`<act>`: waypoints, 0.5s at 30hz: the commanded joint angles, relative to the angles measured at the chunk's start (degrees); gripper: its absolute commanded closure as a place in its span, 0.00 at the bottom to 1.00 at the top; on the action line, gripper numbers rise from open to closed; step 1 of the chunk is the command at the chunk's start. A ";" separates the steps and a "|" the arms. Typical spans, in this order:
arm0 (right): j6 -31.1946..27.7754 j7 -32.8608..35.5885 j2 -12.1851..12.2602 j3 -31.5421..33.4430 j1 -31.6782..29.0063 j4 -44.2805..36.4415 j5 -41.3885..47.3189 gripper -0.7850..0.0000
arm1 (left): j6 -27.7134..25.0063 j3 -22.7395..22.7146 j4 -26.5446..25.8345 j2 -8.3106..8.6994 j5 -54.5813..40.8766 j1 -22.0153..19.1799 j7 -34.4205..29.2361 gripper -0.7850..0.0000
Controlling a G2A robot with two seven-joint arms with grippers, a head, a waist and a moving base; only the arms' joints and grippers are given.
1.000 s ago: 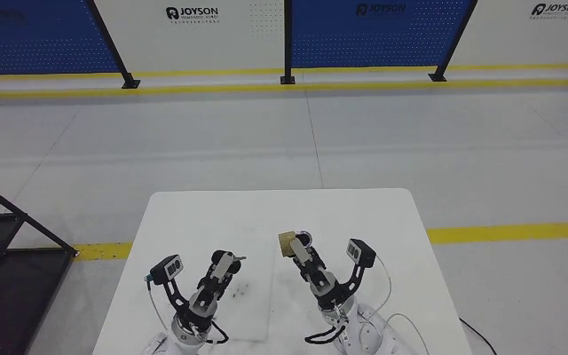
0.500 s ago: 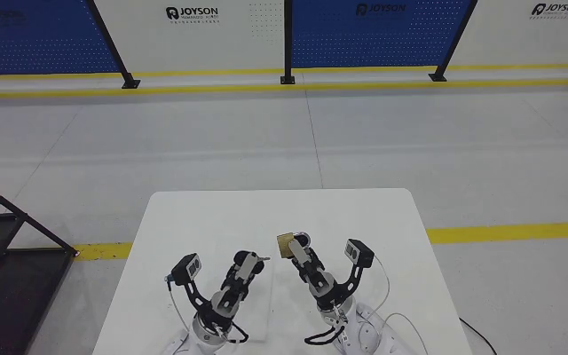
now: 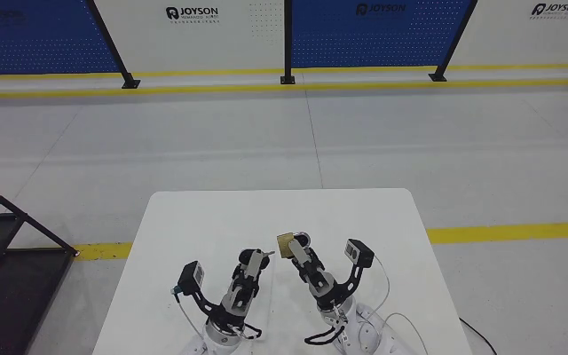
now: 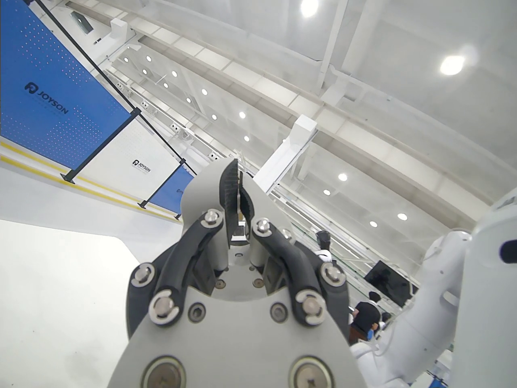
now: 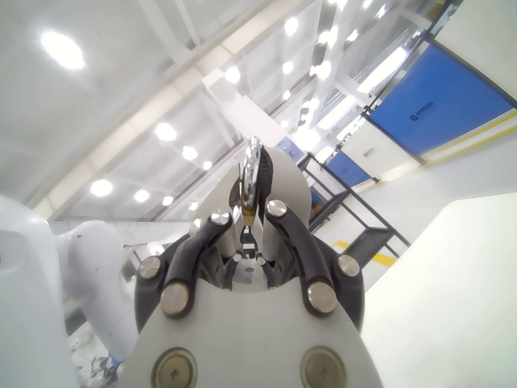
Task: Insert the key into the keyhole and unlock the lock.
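Over the white table [image 3: 213,217], my right gripper [image 3: 301,252] is shut on a brass padlock [image 3: 287,244], whose silver shackle sits between the pads. The right wrist view shows the padlock [image 5: 250,181] edge-on in the right gripper [image 5: 256,159]. Just beside it, my left gripper [image 3: 256,260] is shut on a small key [image 3: 266,256], whose tip points toward the padlock's brass body across a short gap. From the left wrist, the key [image 4: 241,199] appears as a thin blade pinched between the ribbed pads of the left gripper [image 4: 237,171].
Both arms hover over the table's near half. A dark rack [image 3: 27,240] stands off the table's left side. Blue and white barrier panels [image 3: 284,35] line the far floor.
My left arm has carried the key to the right, from the table's left part to just beside the padlock. The right arm and padlock have stayed put.
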 commanded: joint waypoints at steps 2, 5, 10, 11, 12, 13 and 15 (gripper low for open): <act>0.00 0.00 0.00 0.00 0.00 0.00 0.00 1.00 | 1.19 0.69 0.21 -0.32 1.23 -0.37 1.62 1.00; 0.00 0.00 0.00 0.00 0.00 0.00 0.00 1.00 | 1.71 1.36 0.32 -0.57 2.25 -0.76 2.66 1.00; 0.00 0.00 0.00 0.00 0.00 0.00 0.00 1.00 | 1.95 2.14 0.96 -0.88 4.07 -1.14 4.31 1.00; 0.00 0.00 0.00 0.00 0.00 0.00 0.00 1.00 | 2.04 2.23 1.07 -0.92 4.23 -1.19 4.48 1.00; 0.00 0.00 0.00 0.00 0.00 0.00 0.00 1.00 | 2.17 2.29 1.14 -0.97 4.32 -1.23 4.69 1.00; 0.00 0.00 0.00 0.00 0.00 0.00 0.00 1.00 | 2.30 2.36 1.24 -1.01 4.47 -1.28 4.81 1.00; 0.00 0.00 0.00 0.00 0.00 0.00 0.00 1.00 | 2.69 2.47 1.35 -1.10 4.56 -1.33 5.20 1.00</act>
